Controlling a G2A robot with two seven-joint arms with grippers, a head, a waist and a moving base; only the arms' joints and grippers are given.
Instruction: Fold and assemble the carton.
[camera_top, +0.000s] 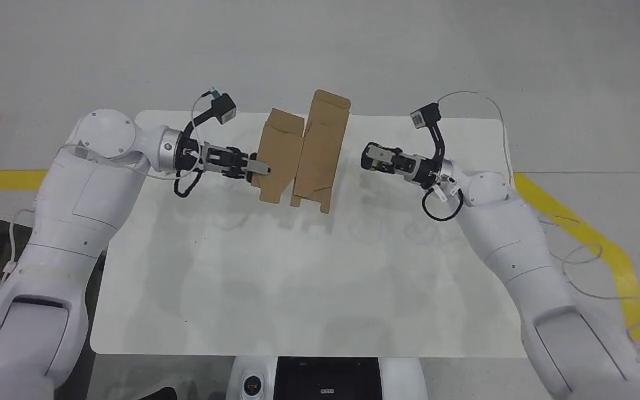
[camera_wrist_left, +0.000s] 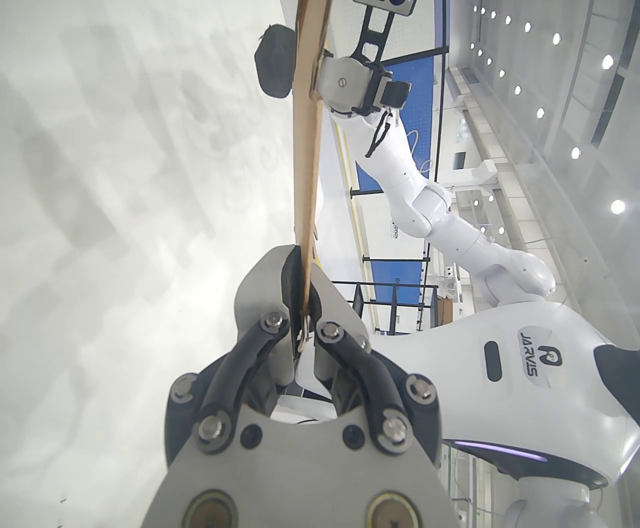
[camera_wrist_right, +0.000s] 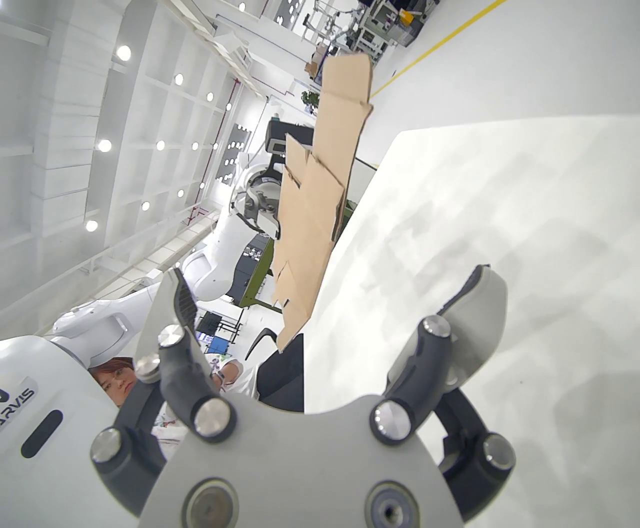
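So, left gripper (camera_top: 262, 170): I have these jaws clamped shut on the carton's left edge. In the left wrist view the board runs edge-on straight out from between them. I judge the rim grip is chosen to leave the panels and flaps free to fold.
Carton (camera_top: 305, 150): it is a flat brown blank, not yet opened into a box. I'm holding it up over the far middle of the table, between the two grippers. Two long panels lie side by side with a crease between them, and flaps stick out at the ends. I cannot tell whether any edge touches the tabletop.
Right gripper (camera_top: 367, 157): the jaws are spread wide with nothing in them. It sits just beside the carton's right edge, apart from it and facing it. My guess is that it waits there to take the opposite side, so the two arms can work the blank open.
Table (camera_top: 300, 290): a white top lies under both arms, which gives me a surface to press folds against if I need one.
Count: one carton, two grippers (one gripping, one empty), one table.
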